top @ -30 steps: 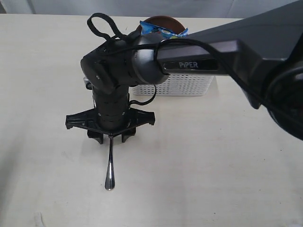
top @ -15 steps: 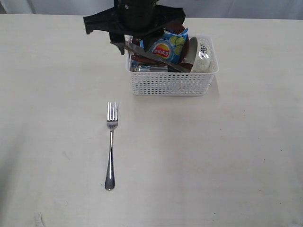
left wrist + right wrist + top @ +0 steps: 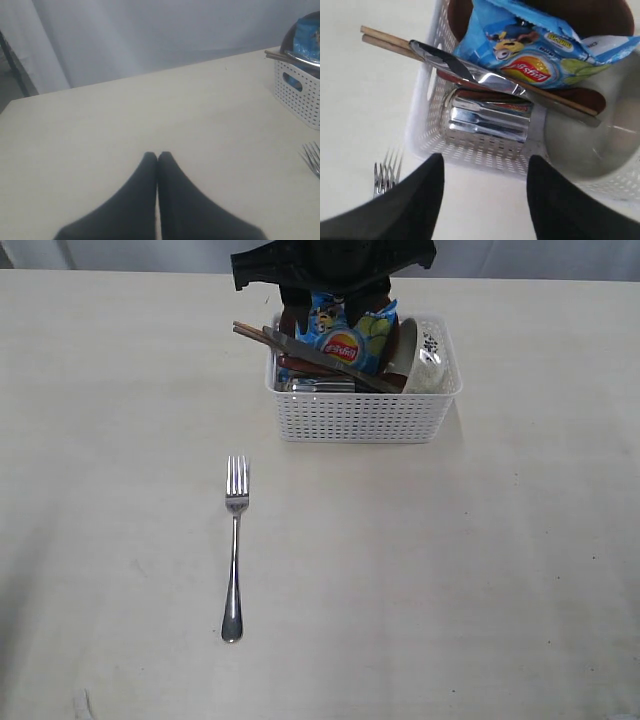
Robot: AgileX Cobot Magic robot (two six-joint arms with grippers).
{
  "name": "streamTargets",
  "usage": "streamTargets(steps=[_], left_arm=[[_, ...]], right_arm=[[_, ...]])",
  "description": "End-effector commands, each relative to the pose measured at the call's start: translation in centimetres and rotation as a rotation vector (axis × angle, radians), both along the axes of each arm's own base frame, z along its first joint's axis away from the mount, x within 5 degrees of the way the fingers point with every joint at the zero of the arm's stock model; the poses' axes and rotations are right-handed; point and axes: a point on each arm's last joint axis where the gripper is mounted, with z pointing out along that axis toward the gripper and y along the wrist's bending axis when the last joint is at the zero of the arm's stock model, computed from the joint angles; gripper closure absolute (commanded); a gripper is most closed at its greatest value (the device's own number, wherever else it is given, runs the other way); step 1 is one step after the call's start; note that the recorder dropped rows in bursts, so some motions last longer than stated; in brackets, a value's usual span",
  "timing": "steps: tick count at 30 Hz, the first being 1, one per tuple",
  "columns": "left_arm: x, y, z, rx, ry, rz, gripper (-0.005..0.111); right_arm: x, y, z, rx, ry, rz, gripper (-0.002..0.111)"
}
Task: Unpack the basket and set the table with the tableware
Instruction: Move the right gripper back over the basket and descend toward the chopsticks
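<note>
The white basket (image 3: 360, 418) stands at the back of the table (image 3: 480, 570). It holds a steel knife (image 3: 470, 70), two chopsticks (image 3: 385, 40), a shiny steel cup (image 3: 487, 120), a white bowl (image 3: 590, 140), a brown plate (image 3: 600, 15) and a blue chips bag (image 3: 530, 55). A steel fork (image 3: 234, 550) lies alone on the table in front of the basket, to its left. My right gripper (image 3: 485, 162) hovers open and empty above the basket's front wall. My left gripper (image 3: 157, 156) is shut and empty over bare table, away from the basket (image 3: 300, 95).
The knife and chopsticks stick out over the basket's left rim (image 3: 272, 340). The chips bag (image 3: 345, 340) lies on top of the other contents. A grey backdrop (image 3: 150, 35) runs behind the table's far edge.
My right arm has pulled back from above the fork to over the basket, its jaws still open. The fork stays where it lay on the table.
</note>
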Motion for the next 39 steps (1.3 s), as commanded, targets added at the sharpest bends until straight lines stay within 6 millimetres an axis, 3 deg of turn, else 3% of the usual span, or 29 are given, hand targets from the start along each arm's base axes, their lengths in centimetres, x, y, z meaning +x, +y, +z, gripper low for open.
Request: streamTargets(steps=[1,16,39], left_arm=[[0.0,0.0,0.0,-0.016,-0.007,0.004,0.107],[0.0,0.0,0.0,-0.016,-0.007,0.004,0.107],[0.0,0.0,0.0,-0.016,-0.007,0.004,0.107]], right_arm=[[0.1,-0.4,0.7,-0.004,-0.020,0.003,0.059],[0.4,0.0,-0.7,-0.018,0.010,0.005,0.059],[0.7,0.2,-0.7,0.003,-0.022,0.014,0.059]])
